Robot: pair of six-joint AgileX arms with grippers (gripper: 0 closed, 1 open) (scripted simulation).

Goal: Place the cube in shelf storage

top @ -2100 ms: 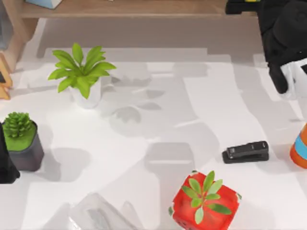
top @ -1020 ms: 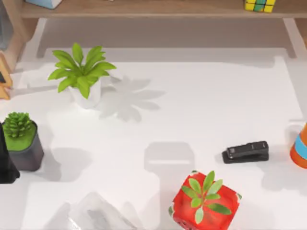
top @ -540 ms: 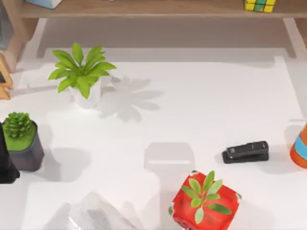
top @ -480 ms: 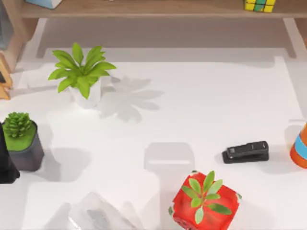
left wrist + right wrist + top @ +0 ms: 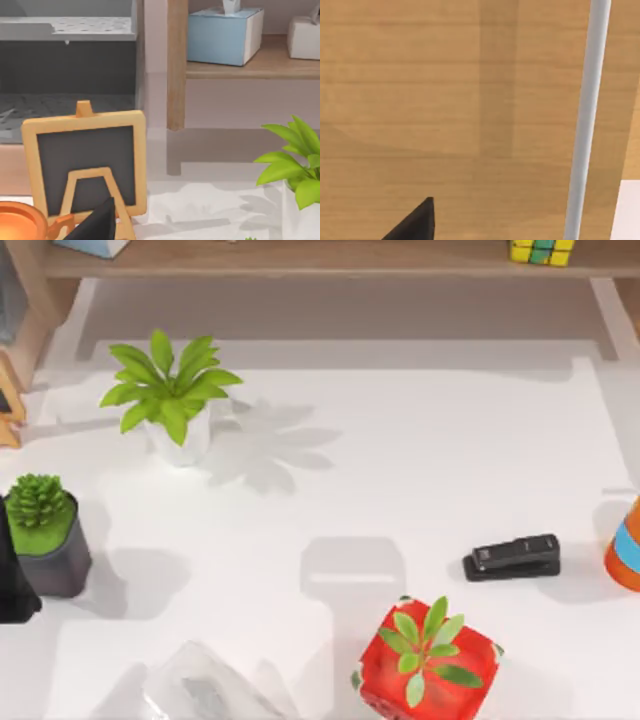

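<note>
From above, the cube [image 5: 541, 251] sits on the shelf storage [image 5: 300, 258], far along toward the board's right end, upright and with nothing touching it. The left arm [image 5: 12, 585] is a dark shape at the table's left edge. The cube is well apart from it, across the whole white table [image 5: 400, 460] and up on the board. Just beside that arm stands a succulent in a dark pot [image 5: 45, 535], and a leafy plant in a white pot [image 5: 172, 390] stands farther off. The black stapler [image 5: 512, 556], the red planter [image 5: 428, 660] and an orange-and-blue object [image 5: 625, 550] lie well away toward the table's right side. Crumpled clear plastic [image 5: 200, 690] lies at the near edge.

At the left wrist, the left gripper [image 5: 97, 222] shows as one dark wedge, and I cannot tell whether it is wide or narrow. Straight ahead of it and close stands a small chalkboard easel [image 5: 85, 165], with an orange cup [image 5: 20, 222] just beside the wedge. Beyond them rises a wooden upright [image 5: 176, 65], and a blue tissue box [image 5: 225, 32] rests on the shelf.

At the right wrist, the right gripper [image 5: 415, 222] is again a single dark wedge, and I cannot tell its opening either. A light-brown wood surface [image 5: 445, 100] lies ahead of it, crossed by a pale upright support [image 5: 585, 120].
</note>
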